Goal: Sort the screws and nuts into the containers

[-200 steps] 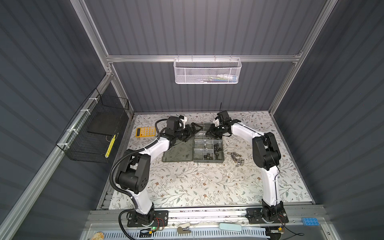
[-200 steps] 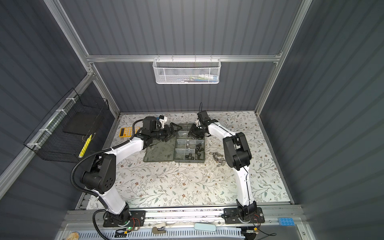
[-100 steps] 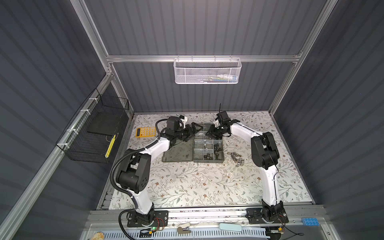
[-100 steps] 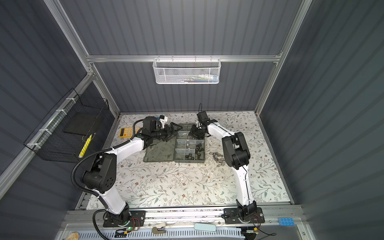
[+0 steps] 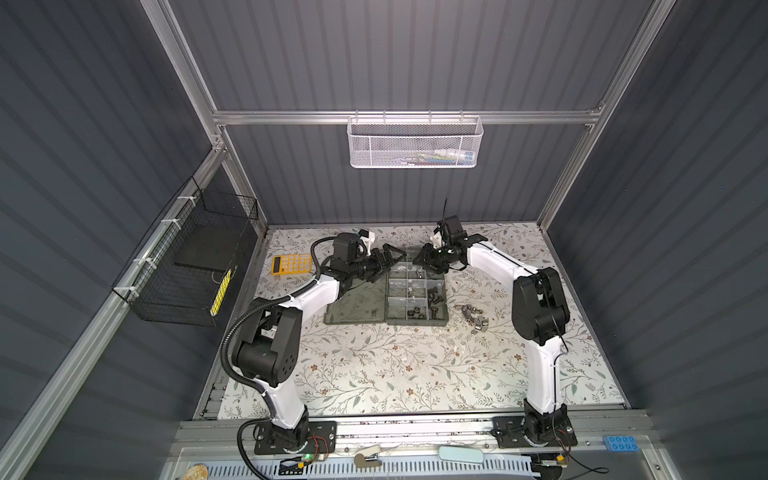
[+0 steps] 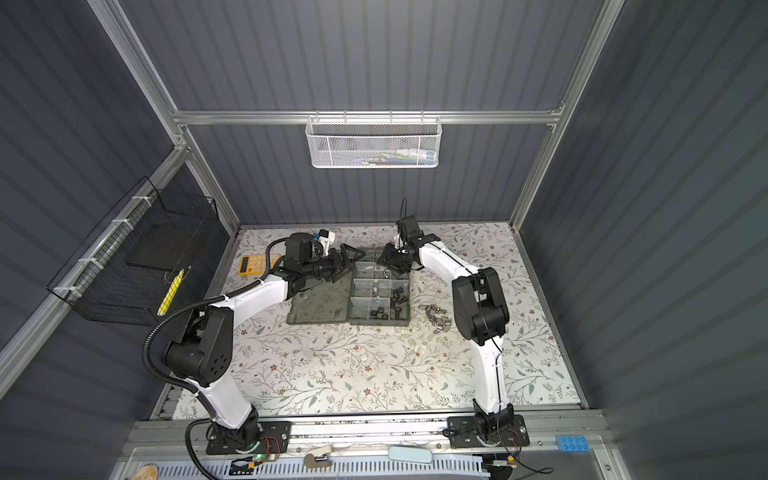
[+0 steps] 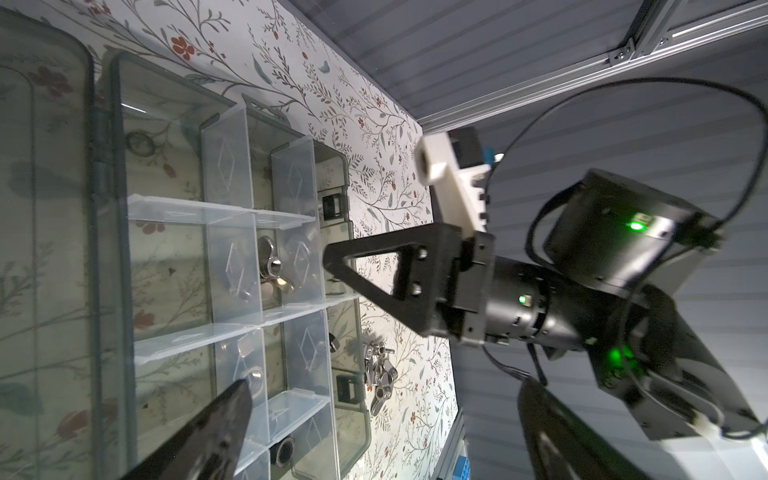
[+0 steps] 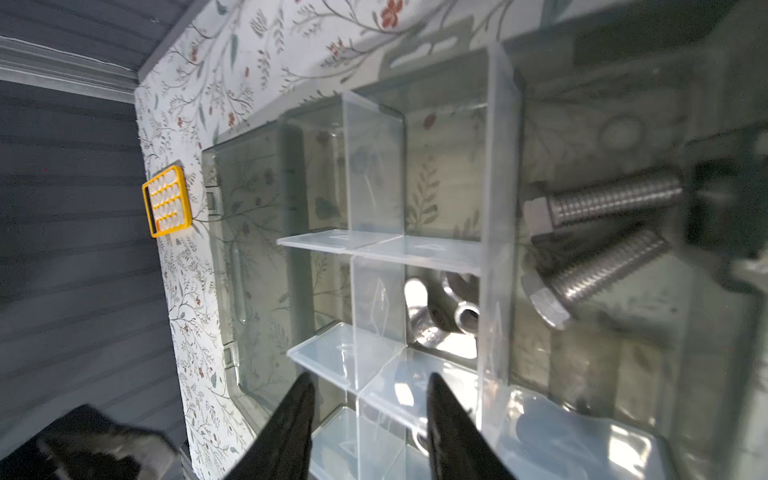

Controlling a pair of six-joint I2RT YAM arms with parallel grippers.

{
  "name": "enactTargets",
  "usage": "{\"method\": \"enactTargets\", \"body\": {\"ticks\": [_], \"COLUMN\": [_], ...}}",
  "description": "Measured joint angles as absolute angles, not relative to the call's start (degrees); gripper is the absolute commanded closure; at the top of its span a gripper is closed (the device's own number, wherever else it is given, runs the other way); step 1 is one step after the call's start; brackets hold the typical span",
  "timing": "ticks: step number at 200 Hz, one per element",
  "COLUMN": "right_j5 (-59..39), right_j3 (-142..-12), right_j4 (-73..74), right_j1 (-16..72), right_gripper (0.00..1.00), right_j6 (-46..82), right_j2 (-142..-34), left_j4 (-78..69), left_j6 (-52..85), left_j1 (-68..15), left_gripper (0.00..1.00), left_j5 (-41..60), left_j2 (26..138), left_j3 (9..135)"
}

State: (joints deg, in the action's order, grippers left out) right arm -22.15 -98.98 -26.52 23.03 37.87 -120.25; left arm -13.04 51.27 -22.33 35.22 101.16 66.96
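The organizer case [image 5: 447, 299] lies open mid-table, its flat lid [image 5: 353, 307] to the left. Its containers hold screws [image 5: 434, 293] and nuts [image 5: 415, 313]. Close up, two silver screws [image 8: 611, 199] share one cell and silver wing nuts [image 8: 440, 316] lie in the neighbouring cell. A loose pile of silver nuts [image 5: 471, 318] sits on the mat right of the case. My right gripper [image 8: 370, 376] hovers open over the case's far cells, nothing between its fingers. My left gripper [image 7: 384, 384] stands wide open and empty at the case's far left corner [image 5: 392, 253].
A yellow calculator [image 5: 291, 264] lies on the mat at the far left. A black wire basket [image 5: 187, 266] hangs on the left wall and a white mesh basket [image 5: 413, 141] on the back wall. Floral mat [image 5: 395, 374] stretches out in front of the case.
My right gripper's jaws have spread apart over the far end of the case. Both arms stay about where they were.
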Motion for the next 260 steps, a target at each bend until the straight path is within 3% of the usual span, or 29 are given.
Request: {"method": "enactTargets", "body": {"ticks": [57, 97, 156, 198, 260], "right_j5": [-15.7, -10.3, -5.2, -2.5, -0.8], "right_j3": [-90.7, -79.8, -66.1, -60.2, -57.4], "right_j4": [-27.1, -28.4, -28.5, -28.6, -28.8], "right_j1": [22.3, 20.1, 15.2, 14.0, 13.5], "right_gripper": [0.43, 0.3, 0.18, 0.19, 0.32], "right_j6": [34.1, 30.3, 25.5, 23.7, 22.8], "right_j2": [-109.0, -101.8, -94.4, -93.6, -94.2], "left_j4": [-11.9, -10.1, -9.3, -9.3, -8.2], "left_j6": [49.4, 47.8, 47.3, 47.1, 46.3], "left_j1": [-25.5, -29.1, -32.7, -33.7, -36.7], "left_gripper": [0.0, 0.0, 0.0, 0.0, 0.0], "left_j5": [34.6, 33.8, 33.5, 33.5, 33.5], "left_j2": [101.1, 101.1, 101.1, 101.3, 103.8], "left_j3": [67.0, 67.0, 67.0, 67.0, 67.1]}}
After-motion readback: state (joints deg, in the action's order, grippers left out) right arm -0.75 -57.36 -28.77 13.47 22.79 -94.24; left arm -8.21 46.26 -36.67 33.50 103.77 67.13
